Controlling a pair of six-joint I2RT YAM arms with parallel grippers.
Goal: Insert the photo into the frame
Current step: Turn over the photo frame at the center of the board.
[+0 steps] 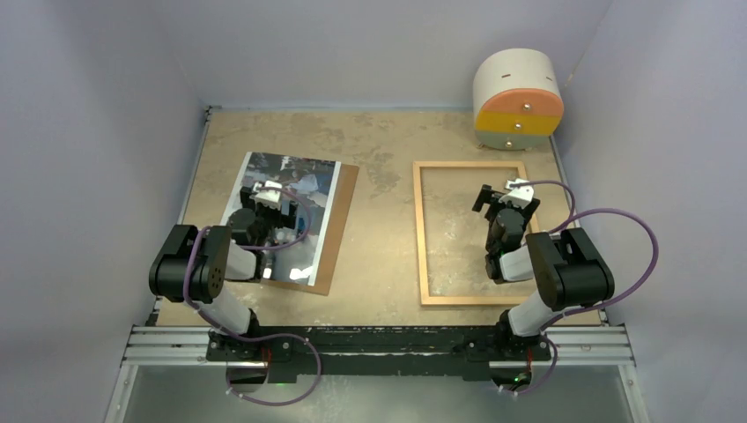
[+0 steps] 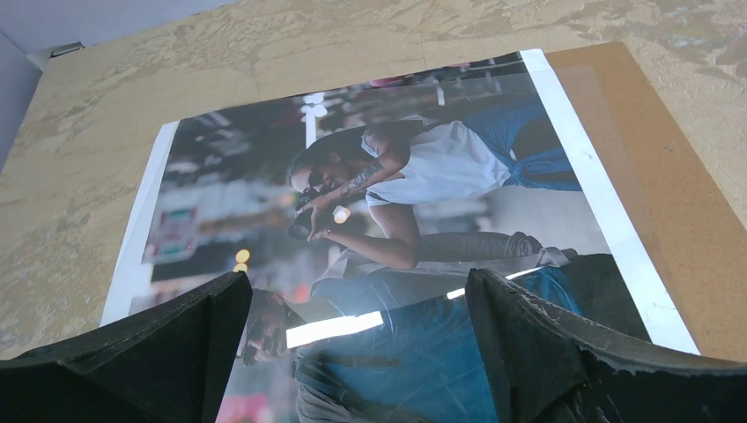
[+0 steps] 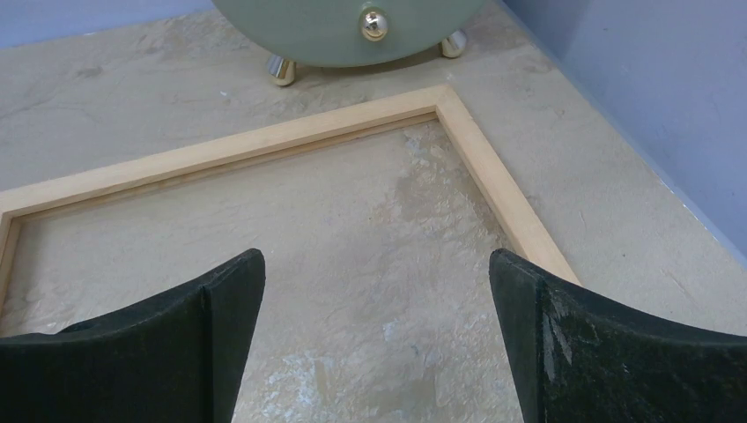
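Pick-up pending — left gripper [image 2: 359, 295], wide open and empty, over the photo [image 2: 396, 176]; right gripper [image 3: 377, 269] likewise over the frame [image 3: 493, 185]. Next — catch a photo edge.

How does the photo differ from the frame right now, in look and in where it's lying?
The photo is a solid glossy print; the frame is a thin light-wood outline with the table showing through. The photo lies on a brown panel at the left, the frame directly on the table at the right. The photo sits skewed to the table's edges; the frame sits nearly square. Both are rectangular and lie flat.
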